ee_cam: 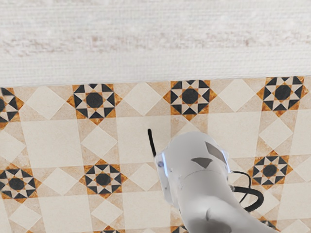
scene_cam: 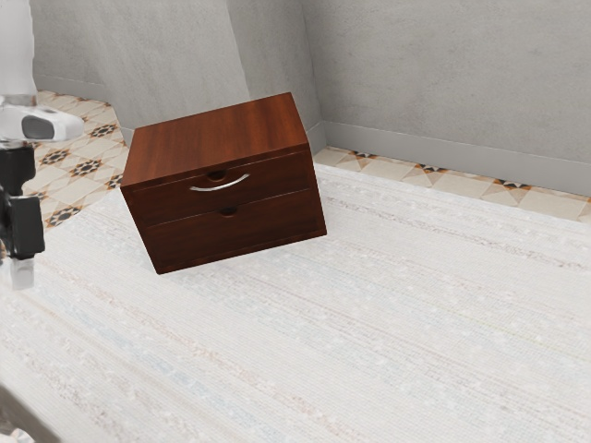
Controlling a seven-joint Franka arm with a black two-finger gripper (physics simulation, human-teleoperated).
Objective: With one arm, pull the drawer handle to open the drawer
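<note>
Drawer handle: a curved silver bar on the top drawer of a dark red-brown wooden cabinet.

Exterior view:
- The cabinet stands on a pale, woven-looking surface, toward the exterior view's left and turned at a slight angle.
- The top drawer's front sits flush with the lower drawer, so both read as shut. The lower front has a small dark recess.
- The surface is whitish with faint horizontal banding.
- Grey, concrete-like walls with a grey baseboard stand behind the cabinet.
- Floor tiles are cream with black-and-orange star patterns. They run along the foot of the walls.
- The gripper is at the exterior view's left edge, black, hanging under the white arm. It is well apart from the cabinet and the handle.
- Open or closed: cannot tell, as the edge cuts it off.

Wrist view:
- The hand's camera looks down on the same star-patterned tiles.
- The pale surface meets the tiles along a straight edge.
- A white arm link lies over the tiles, with a thin black cable beside it.
</note>
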